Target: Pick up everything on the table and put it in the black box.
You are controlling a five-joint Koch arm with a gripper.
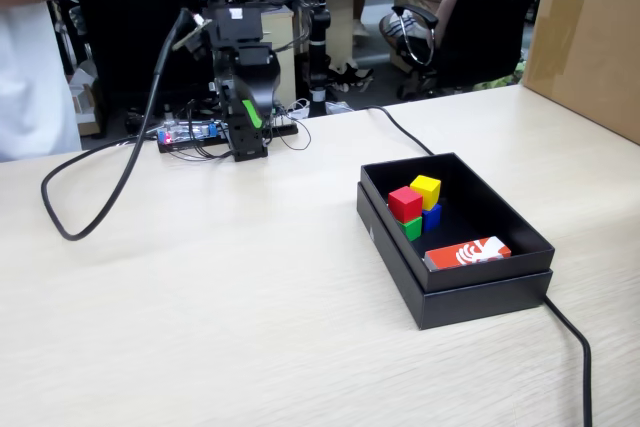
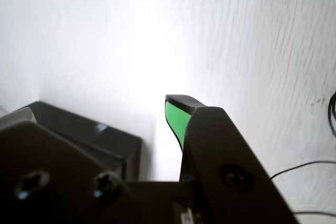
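All four cubes sit inside the black box (image 1: 520,247), which serves as the landmark here: the red cube (image 1: 405,203) rests on the green cube (image 1: 412,229), and just beside them, toward the far wall of the box, the yellow cube (image 1: 426,190) rests on the blue cube (image 1: 432,217). They are stacked in a tight cluster by the box's left wall in the fixed view, likely because each was dropped at the same spot. A red-orange and white card (image 1: 468,252) lies flat at the box's near end. The desk (image 1: 230,297) around the box holds no cube, so the task looks finished. The arm is folded back at its base, well apart from the box to the left in the fixed view, seemingly parked. Its gripper (image 2: 100,116) points down at bare desk; in the wrist view the green-padded fingers (image 2: 176,119) stand apart with nothing between them.
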